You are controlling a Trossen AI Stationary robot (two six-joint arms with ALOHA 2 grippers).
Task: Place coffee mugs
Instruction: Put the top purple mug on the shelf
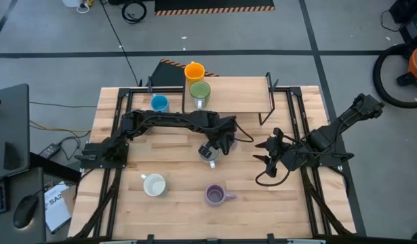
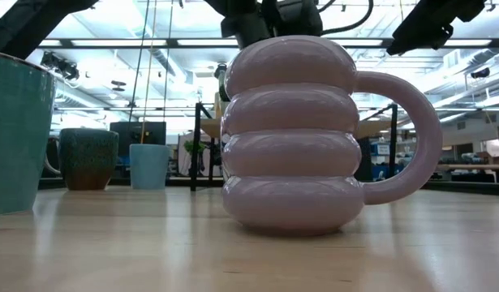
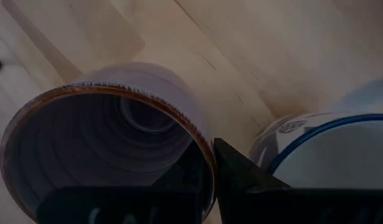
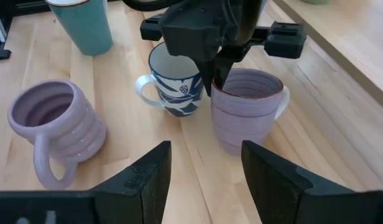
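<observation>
- Nearest the front edge in the high view, the ribbed pale purple mug [image 1: 215, 195] stands upright at about 6 o'clock from the table's middle, its handle pointing toward 3 o'clock (it fills the low view [image 2: 294, 134])
- At 9 o'clock from it, well apart, the teal mug [image 1: 154, 184] stands upright on the bare wooden table [image 1: 177, 166]
- At the table's middle, the left gripper [image 1: 218, 146] reaches down onto the rim of a second pale purple mug [image 4: 247, 109]; its fingers are nearly closed, pinching that mug's wall, with 1 finger [image 3: 241, 171] showing outside the brown-edged rim
- Just beside that held mug stands the white mug with blue pattern [image 4: 175, 84], upright; whether the 2 touch I cannot tell
- At 3 o'clock from them, the right gripper [image 1: 268, 152] waits above the table with its fingers [image 4: 144, 174] half open and holding nothing
- Farther back, at about 10 o'clock from the middle, the blue mug [image 1: 159, 103] stands upright
- On the raised wooden shelf [image 1: 242, 95] at 12 o'clock stands the green mug [image 1: 199, 92], and the orange mug [image 1: 194, 70] sits just behind it at the shelf's far edge
</observation>
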